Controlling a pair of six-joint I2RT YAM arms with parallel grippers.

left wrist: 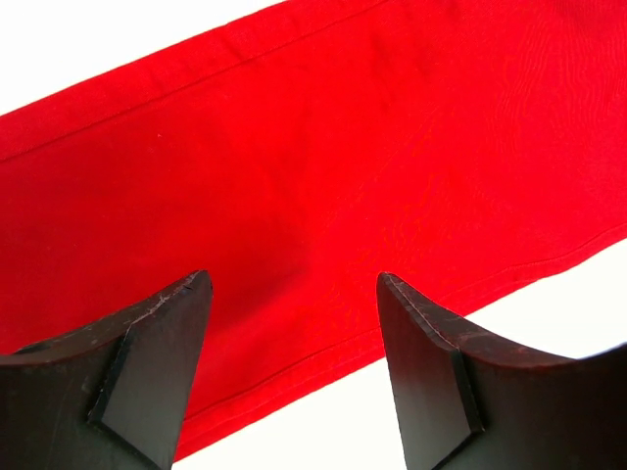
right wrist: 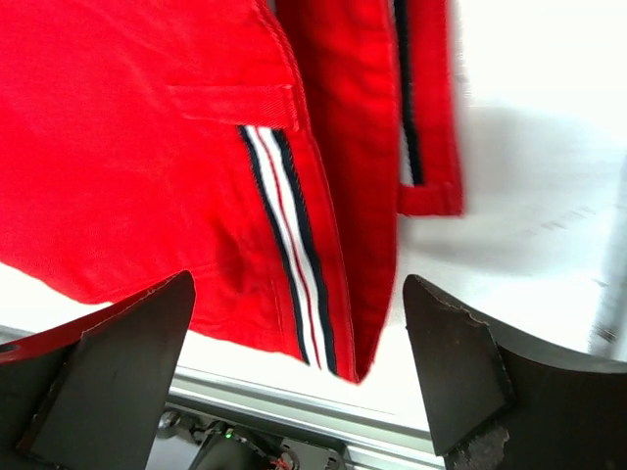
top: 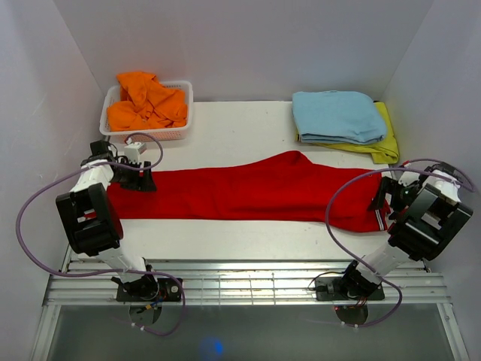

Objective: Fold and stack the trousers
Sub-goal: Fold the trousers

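Near edge first: both arm bases sit on the slotted metal rail [top: 248,289]. Just past it, the trousers [top: 255,189] lie flat and stretched long across the white table [top: 225,235], leg end on my left, waist end on my right.

Left gripper [left wrist: 294,279] hangs over the leg end with its fingers spread. Only red fabric shows below the gap, nothing pinched. The near hem runs just under the fingertips.

Right gripper [right wrist: 299,284] hangs over the waist end, fingers also spread wide and gripping nothing. The striped trim [right wrist: 289,259], white and dark, shows under the gap. That corner of the fabric lies close to the rail. The right wrist view is slightly blurred.

Far left: white basket [top: 184,89] holding a crumpled orange garment [top: 146,101], well apart from the trousers.

Far right: folded light blue garment [top: 337,114] stacked on a yellow garment [top: 387,139], near the waist end but not touching it.
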